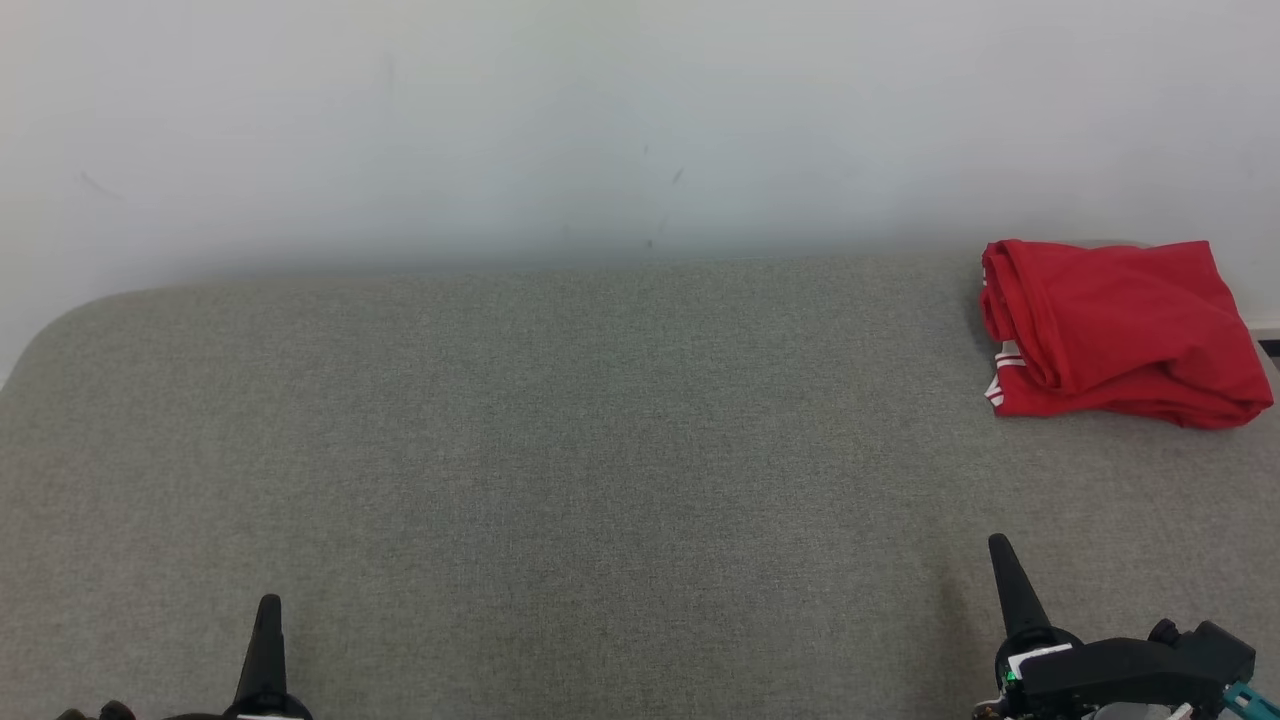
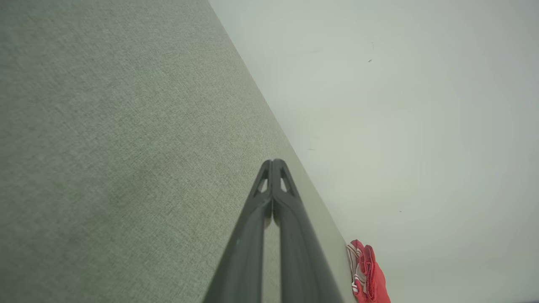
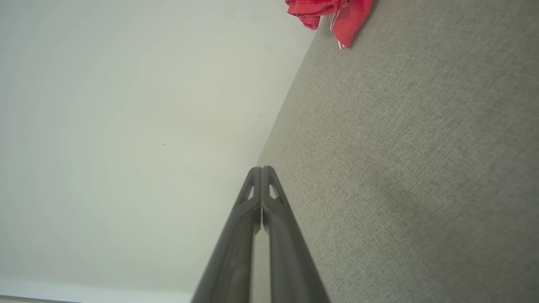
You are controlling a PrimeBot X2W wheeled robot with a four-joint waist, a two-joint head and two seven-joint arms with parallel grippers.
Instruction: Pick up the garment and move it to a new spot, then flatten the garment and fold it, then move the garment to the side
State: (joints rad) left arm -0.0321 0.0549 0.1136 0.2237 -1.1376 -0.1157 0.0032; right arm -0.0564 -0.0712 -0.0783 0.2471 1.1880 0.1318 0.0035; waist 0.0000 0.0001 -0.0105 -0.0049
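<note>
Garment: the red garment (image 1: 1120, 335) lies as a folded, slightly wrinkled bundle on the far right part of the counter, close to the wall. White stripes show at its left edge.
Counter: the counter (image 1: 560, 450) has a grey cloth cover and a rounded far left corner.
Wall: a pale wall (image 1: 640, 120) stands directly behind the counter.
Left gripper: the left gripper (image 1: 268, 610) is low at the near left, above the grey cloth, well apart from the garment. Its jaws are pressed together and hold nothing, as the left wrist view (image 2: 273, 162) shows.
Right gripper: the right gripper (image 1: 1003, 550) is at the near right, in front of the garment but not touching it. Its jaws are also together and empty, as the right wrist view (image 3: 262, 169) shows.
Garment in wrist views: at the counter's edge beside the wall (image 2: 368, 273) (image 3: 332, 10).
</note>
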